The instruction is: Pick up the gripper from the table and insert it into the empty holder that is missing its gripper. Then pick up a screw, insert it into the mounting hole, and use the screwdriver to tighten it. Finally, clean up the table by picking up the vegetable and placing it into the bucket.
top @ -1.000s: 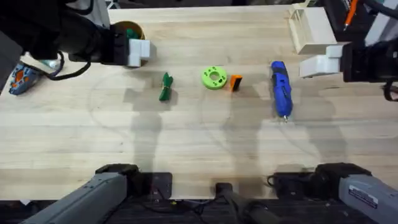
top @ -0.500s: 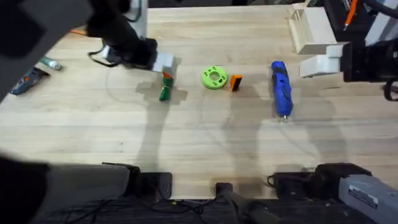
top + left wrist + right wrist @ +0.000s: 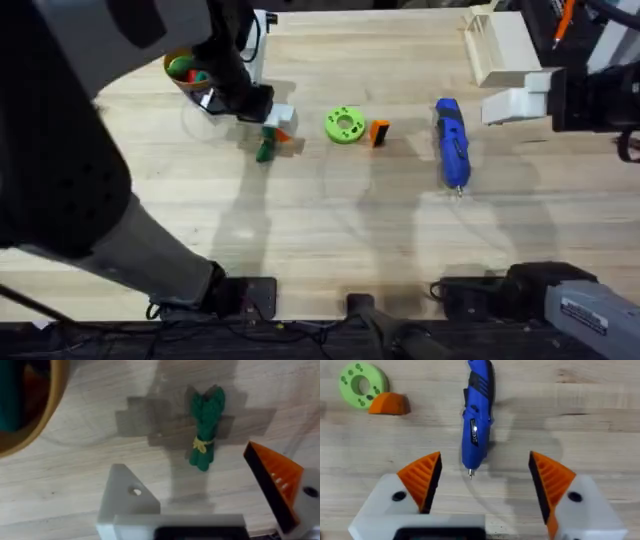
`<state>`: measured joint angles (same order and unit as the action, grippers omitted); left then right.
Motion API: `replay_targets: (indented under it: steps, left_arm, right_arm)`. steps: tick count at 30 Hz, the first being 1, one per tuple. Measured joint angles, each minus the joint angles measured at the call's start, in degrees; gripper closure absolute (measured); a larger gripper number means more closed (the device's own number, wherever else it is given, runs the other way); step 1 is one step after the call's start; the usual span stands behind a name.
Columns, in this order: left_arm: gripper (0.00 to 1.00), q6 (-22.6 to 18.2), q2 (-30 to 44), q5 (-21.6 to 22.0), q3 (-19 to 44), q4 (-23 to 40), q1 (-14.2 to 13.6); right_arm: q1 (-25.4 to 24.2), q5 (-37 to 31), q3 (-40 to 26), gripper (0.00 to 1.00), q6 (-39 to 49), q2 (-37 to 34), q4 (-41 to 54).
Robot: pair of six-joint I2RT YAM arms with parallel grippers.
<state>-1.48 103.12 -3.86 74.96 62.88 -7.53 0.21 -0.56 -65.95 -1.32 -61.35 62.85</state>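
Observation:
My left gripper (image 3: 186, 467) hovers open over the dark-green vegetable (image 3: 205, 434), which lies flat on the table (image 3: 265, 150). One of its sides is the bare white holder (image 3: 125, 502) with a small dark hole; the other carries an orange finger (image 3: 272, 477). The loose orange gripper (image 3: 379, 132) lies beside a green disc (image 3: 344, 125). The blue screwdriver (image 3: 477, 415) lies ahead of my open right gripper (image 3: 485, 472), its tip between the orange fingers (image 3: 422, 477). The yellow bucket (image 3: 190, 70) stands at the far left. The screw is out of view.
A pale wooden box (image 3: 500, 45) stands at the far right corner. My left arm rises large and dark across the left of the overhead view. The near half of the table (image 3: 330, 240) is bare wood.
My left arm has swung right from the bucket and now hangs over the vegetable, uncovering the bucket. The right arm has not moved.

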Motion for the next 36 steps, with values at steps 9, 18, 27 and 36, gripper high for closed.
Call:
replay_targets:
  steps: [9, 18, 27, 36]
  left_arm:
    - [0.013, 0.0, 4.2, -1.0, 0.0, -2.6, -0.8]
    - [0.114, 0.0, 5.1, -0.8, 0.0, -2.7, -1.3]
    - [0.758, 0.4, 5.3, -0.7, 0.0, -2.7, -1.3]
    - [0.996, 0.3, 5.3, -0.6, 0.0, -2.7, -1.3]
  right_arm:
    - [0.0, 0.0, 0.0, 0.011, 0.0, 0.0, 0.0]
    - [0.0, 0.0, 0.0, 0.010, 0.0, 0.0, 0.0]
    - [0.0, 0.0, 0.0, 0.011, 0.0, 0.0, 0.0]
    - [0.0, 0.0, 0.0, 0.010, 0.0, 0.0, 0.0]
